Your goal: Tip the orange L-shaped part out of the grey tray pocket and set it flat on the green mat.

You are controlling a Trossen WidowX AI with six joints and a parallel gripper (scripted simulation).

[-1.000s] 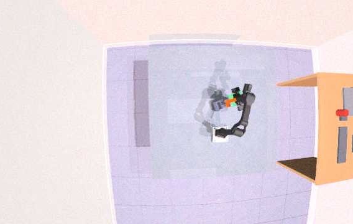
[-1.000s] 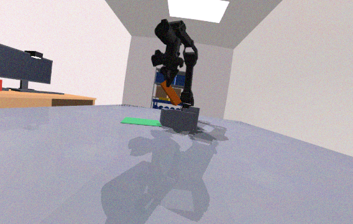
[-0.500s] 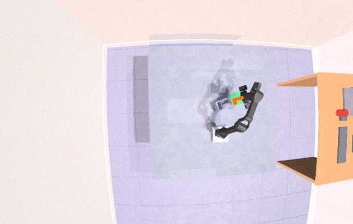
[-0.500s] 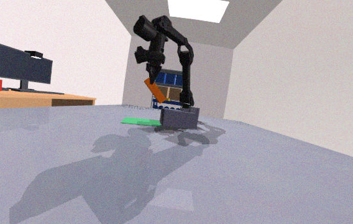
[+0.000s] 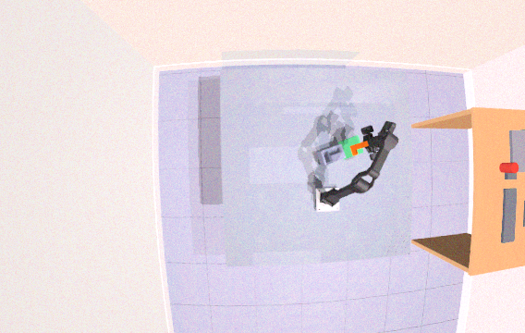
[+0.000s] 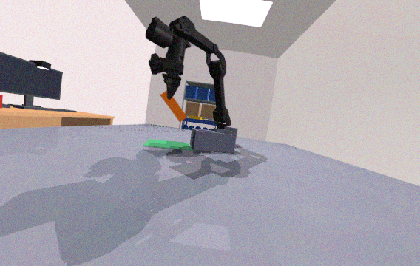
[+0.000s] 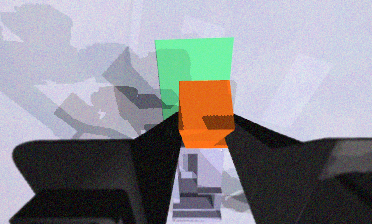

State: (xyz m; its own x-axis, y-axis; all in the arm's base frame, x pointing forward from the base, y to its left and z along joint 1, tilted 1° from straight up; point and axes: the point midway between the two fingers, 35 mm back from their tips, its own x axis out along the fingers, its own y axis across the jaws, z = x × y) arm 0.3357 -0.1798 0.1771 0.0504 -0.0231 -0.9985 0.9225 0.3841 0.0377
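Black claw (image 6: 171, 89) gripping tilted orange L-shaped part (image 6: 173, 106) by one end, high above green mat (image 6: 166, 144), grey tray (image 6: 213, 141) beside mat on counter (image 6: 306, 207)

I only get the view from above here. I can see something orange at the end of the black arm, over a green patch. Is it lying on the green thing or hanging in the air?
Observer: Hanging in the air. From the side, the orange part is well above the green mat, tilted, its lower end slanting toward the grey tray.

Operator: Is the arm really gripping it?

Observer: Yes. The gripper is shut on the part's upper end; the wrist camera shows a dark finger on either side of it.

Operator: Is anything left in the tray?

Observer: The wrist camera looks down past the part into the tray's pocket, and nothing orange remains in it.
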